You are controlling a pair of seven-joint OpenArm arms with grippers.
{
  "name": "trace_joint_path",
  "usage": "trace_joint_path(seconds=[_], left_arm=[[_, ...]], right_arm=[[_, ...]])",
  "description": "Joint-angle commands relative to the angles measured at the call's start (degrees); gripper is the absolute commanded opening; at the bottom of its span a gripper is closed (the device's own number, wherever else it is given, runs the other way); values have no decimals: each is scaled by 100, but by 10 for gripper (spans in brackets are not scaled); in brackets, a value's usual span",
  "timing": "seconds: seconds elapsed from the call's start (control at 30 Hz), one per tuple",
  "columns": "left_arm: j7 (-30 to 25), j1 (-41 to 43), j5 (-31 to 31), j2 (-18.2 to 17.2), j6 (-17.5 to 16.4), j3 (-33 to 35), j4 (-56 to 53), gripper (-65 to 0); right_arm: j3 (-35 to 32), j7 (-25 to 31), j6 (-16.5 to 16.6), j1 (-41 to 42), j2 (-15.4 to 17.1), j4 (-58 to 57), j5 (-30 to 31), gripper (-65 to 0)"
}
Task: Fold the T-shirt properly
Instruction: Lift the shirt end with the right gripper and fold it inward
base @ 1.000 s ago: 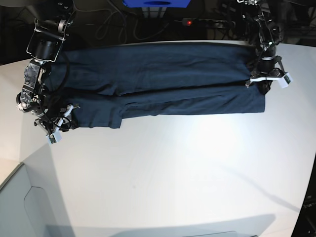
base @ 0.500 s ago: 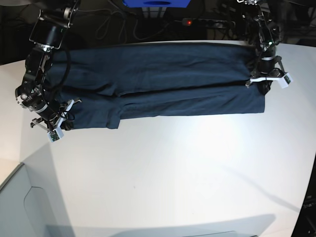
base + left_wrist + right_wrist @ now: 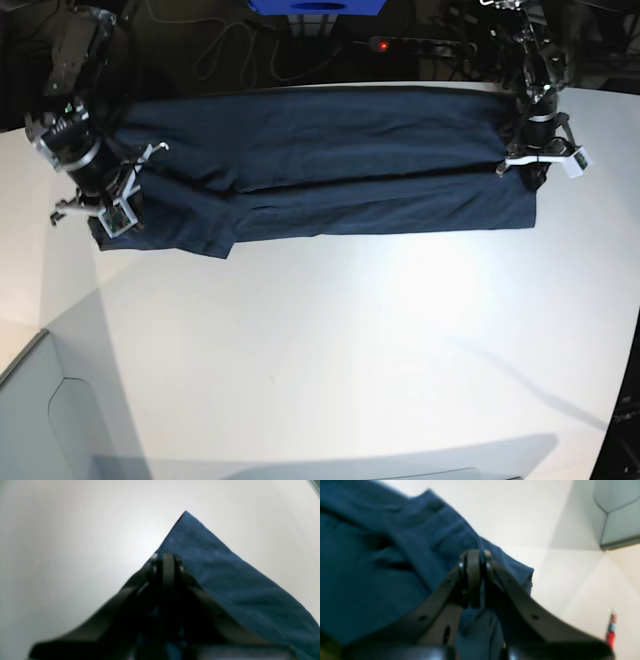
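A dark navy T-shirt (image 3: 330, 165) is laid as a long band across the far half of a white table (image 3: 350, 350), its long axis running from 9 to 3 o'clock. The sleeve end is pointed toward 9 o'clock. At that end the right pincer (image 3: 475, 562) is seen closed on bunched cloth; at 3 o'clock the left pincer (image 3: 166, 563) is closed on the hem edge. If one grip is thinner than the other, a layer could be dropped during the next fold, and the band could be skewed by uneven pulling.
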Motion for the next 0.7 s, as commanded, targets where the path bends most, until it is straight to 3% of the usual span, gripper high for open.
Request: trace_joint_path(seconds=[0.0,0.23,0.53,0.67], left_arm=[[-138,-30,-17,-62,-32,-26,84,-650],[-138,-100,-17,-71,-32,-26,84,-650],[-138,-179,-17,-115,-32,-26,93,-650],[-138,-188,-17,-115,-32,-26,93,-650]], right_arm=[[23,141,14,-108,55,279,80,-649],[23,141,14,-926,-244,833,80,-649],[41,149,14,-1462,-288,833,80,-649],[366,149,14,-1541,-315,824,80,-649]])
